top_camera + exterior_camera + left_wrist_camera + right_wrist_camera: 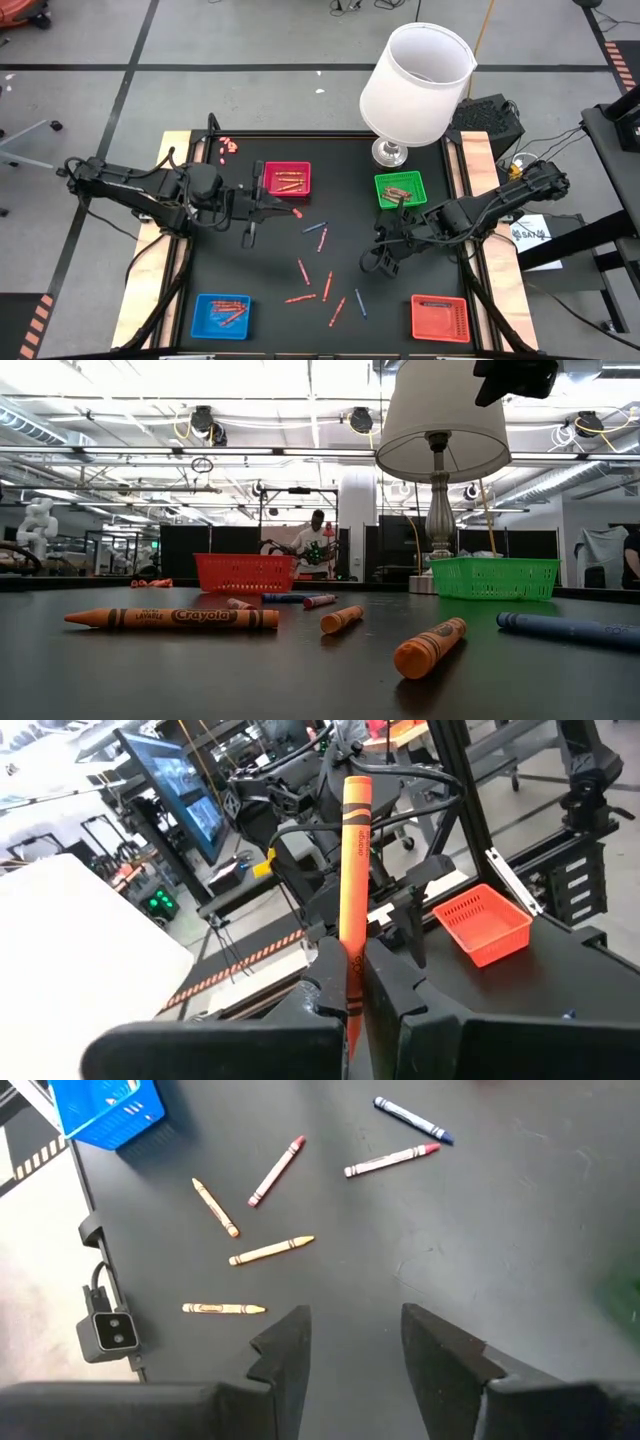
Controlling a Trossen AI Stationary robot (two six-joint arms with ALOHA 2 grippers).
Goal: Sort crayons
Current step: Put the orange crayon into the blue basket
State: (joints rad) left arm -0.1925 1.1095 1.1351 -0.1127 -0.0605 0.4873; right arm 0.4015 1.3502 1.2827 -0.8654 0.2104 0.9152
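High view: left end effector at centre-left of the frame, just below the red tray, clamped on an orange crayon that stands up between its fingers in the left wrist view; gripped low on the stick, probably so the free end can be tipped over a tray wall and dropped. Right end effector at centre-right, below the green tray, jaws parted and holding nothing, pointed down at the dark surface; likely poised to pick from the loose crayons scattered across the lower middle of the frame, some of them close together, a red one's tip almost touching the end of a blue one. More crayons already lying in the red, green and blue tray at lower left, and one in the orange-red tray at lower right. Lamp with a white shade at upper centre-right, its base beside the green tray: a possible obstacle for any reach toward that corner. Few small pinkish bits at upper left, too small to tell
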